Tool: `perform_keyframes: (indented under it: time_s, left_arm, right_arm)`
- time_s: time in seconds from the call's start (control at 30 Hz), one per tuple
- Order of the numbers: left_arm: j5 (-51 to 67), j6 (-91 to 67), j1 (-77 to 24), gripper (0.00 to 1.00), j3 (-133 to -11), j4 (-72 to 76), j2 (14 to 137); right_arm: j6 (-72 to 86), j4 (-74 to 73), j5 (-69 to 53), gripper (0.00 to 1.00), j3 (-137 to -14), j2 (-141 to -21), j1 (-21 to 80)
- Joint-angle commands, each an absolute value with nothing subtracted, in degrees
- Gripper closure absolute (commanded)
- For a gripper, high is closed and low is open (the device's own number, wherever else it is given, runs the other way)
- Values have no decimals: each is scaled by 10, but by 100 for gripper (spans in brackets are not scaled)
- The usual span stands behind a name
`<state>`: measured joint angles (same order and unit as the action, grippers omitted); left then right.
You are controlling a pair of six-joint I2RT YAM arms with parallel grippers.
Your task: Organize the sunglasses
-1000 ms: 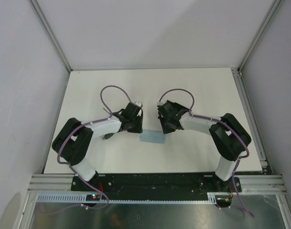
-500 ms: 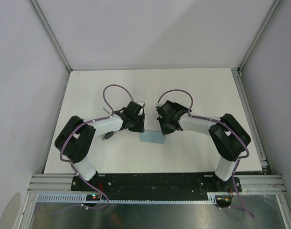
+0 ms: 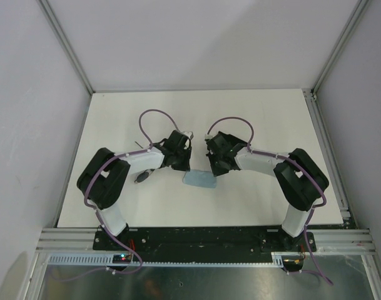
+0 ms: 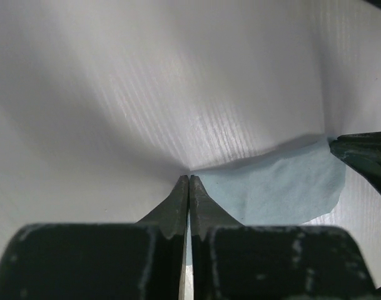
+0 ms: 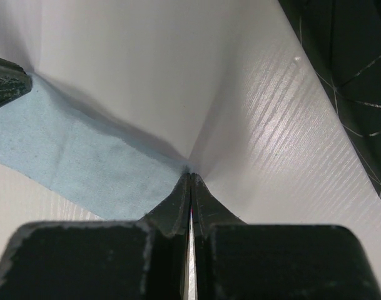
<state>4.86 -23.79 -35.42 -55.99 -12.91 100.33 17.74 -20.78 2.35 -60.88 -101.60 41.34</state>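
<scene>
Two arms over a white table (image 3: pixel 271 119), seen from above and from each wrist. A light blue cloth (image 3: pixel 199 180) lies flat on the table between the two grippers, set back from the front edge. The left gripper (image 3: pixel 183 169) reaches to the cloth's left end and the right gripper (image 3: pixel 214 171) to its right end, so that the arms face each other across it. Left wrist view: the two fingers (image 4: pixel 171 209) are pressed together with no gap at the tips, which meet at the cloth's edge; a sliver of blue shows between them lower down, so the cloth is pinched there. The tip of the other gripper shows at the right margin, at the cloth's far corner. Right wrist view: the fingers (image 5: pixel 209 206) are likewise closed tight, their tips set on the near corner of the cloth, which spreads away to the left as far as the opposite gripper's tip. A dark surface (image 5: pixel 346 75) crossed by thin pale lines fills the upper right of this view; what it is cannot be told. The sunglasses (image 3: pixel 142 177) appear only as a small dark shape on the table, partly hidden beside the left forearm, left of the cloth and apart from both grippers; no detail of them can be made out.
</scene>
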Motion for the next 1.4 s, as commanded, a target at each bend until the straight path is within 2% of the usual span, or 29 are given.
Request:
perform_keyframes:
  time_s: [0.0,0.5,1.37]
  left_arm:
    - [58,-227,-350,99,-570,-129,1021]
    - [51,-230,-351,100,-638,-122,1019]
    - [117,-214,-351,100,-883,-103,1182]
  right_arm:
    - [176,-222,19,100,-613,-1014,407]
    - [184,-212,13,100,-614,-975,360]
    - [157,-237,-11,100,-639,-929,235]
